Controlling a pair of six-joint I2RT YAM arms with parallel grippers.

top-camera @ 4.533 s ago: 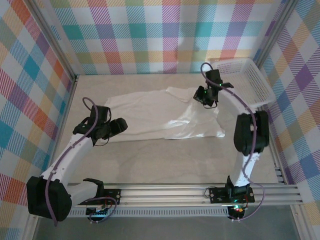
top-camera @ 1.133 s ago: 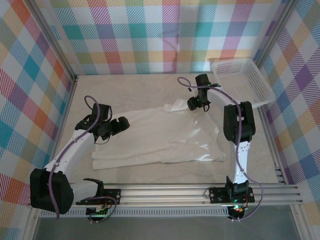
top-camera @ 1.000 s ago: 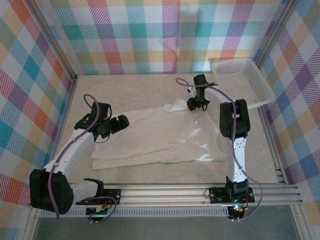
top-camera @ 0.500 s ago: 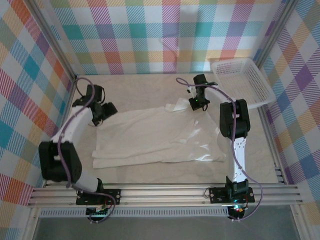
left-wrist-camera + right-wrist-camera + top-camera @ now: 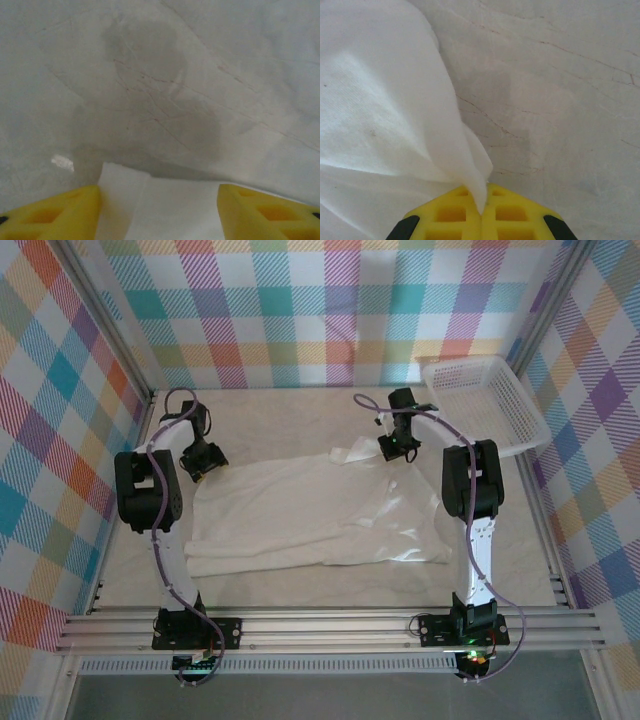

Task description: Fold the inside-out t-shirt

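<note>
the t-shirt point(image 5: 320, 510) lies lengthwise left-to-right on the bench point(image 5: 290, 415), its far-right corner pinched in the closed right fingers point(image 5: 510, 214), its far-left corner between the parted left fingers point(image 5: 50, 215), not yet gripped.

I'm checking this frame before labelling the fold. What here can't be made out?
- Left hand: the left wrist view's bottom edge cuts off its fingers, so whether they touch the shirt corner is unclear.
- Which side of the shirt faces out: fabric detail is too fine in the top view.
- Shirt's right edge: partly covered by the right arm in the top view.
</note>
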